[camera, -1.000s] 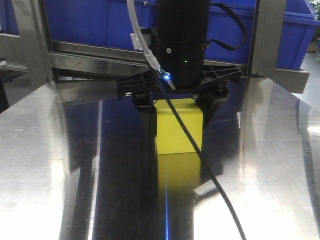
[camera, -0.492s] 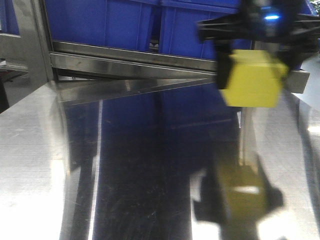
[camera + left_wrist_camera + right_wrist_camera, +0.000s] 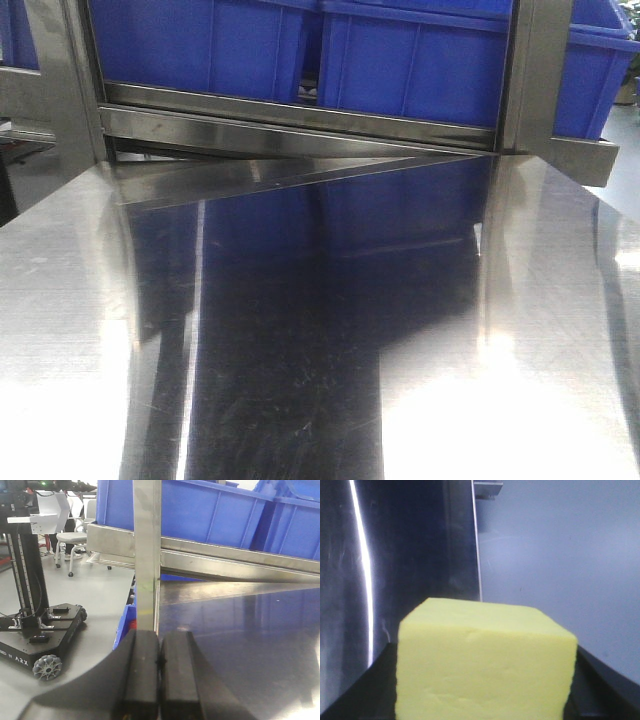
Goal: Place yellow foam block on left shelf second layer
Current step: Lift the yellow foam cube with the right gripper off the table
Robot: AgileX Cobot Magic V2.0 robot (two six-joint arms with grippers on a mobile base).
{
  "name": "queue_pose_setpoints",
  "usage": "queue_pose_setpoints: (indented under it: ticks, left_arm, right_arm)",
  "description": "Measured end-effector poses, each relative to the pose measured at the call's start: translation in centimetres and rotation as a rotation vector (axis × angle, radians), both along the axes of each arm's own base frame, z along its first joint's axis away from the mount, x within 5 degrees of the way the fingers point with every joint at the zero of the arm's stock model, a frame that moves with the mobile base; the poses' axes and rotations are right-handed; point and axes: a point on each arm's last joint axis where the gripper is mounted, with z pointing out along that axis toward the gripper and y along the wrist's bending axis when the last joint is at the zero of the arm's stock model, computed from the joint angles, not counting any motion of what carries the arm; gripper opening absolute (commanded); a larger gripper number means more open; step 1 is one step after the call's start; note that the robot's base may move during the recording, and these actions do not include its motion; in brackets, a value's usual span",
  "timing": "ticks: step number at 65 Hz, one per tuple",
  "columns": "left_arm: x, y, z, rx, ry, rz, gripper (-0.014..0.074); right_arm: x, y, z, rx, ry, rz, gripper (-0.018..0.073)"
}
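Front view: your polished steel counter [image 3: 300, 350] shows only reflections of the blue bins [image 3: 200, 45]. Left wrist: your left tool [image 3: 159, 647] is clenched on nothing beside a shelf post [image 3: 146, 555]. Right wrist: your right tool [image 3: 485, 700] grasps the yellow foam block [image 3: 485, 665] by opposite sides; likely light, soft, dentable, so squeeze gently.

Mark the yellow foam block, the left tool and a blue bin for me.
yellow foam block [image 3: 482, 672]: right wrist view, middle of its front face.
left tool [image 3: 159, 641]: left wrist view, seam where its fingertips meet.
blue bin [image 3: 200, 50]: front-facing view, front wall of the left one.
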Motion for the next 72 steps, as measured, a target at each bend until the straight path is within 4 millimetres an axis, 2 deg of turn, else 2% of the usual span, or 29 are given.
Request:
queue_pose_setpoints:
  ticks: [13, 32, 43, 49, 72]
  left_arm:
    - [0.0, 0.0, 0.0, 0.0, 0.0, 0.0, 0.0136]
    - [0.0, 0.0, 0.0, 0.0, 0.0, 0.0, 0.0136]
    - [0.0, 0.0, 0.0, 0.0, 0.0, 0.0, 0.0136]
    - [0.0, 0.0, 0.0, 0.0, 0.0, 0.0, 0.0136]
    - [0.0, 0.0, 0.0, 0.0, 0.0, 0.0, 0.0136]
  right_arm:
    - [-5.3, -0.8, 0.6, 0.002, -0.169, 0.033, 0.0255]
    - [-13.2, -2.0, 2.5, 0.05, -0.565, 0.031, 0.0255]
    - [-16.3, -2.5, 2.8, 0.073, -0.731, 0.027, 0.0255]
    - [-17.1, -2.7, 2.8, 0.079, -0.768, 0.025, 0.0255]
    - [-17.1, -2.7, 2.8, 0.071, -0.77, 0.023, 0.0255]
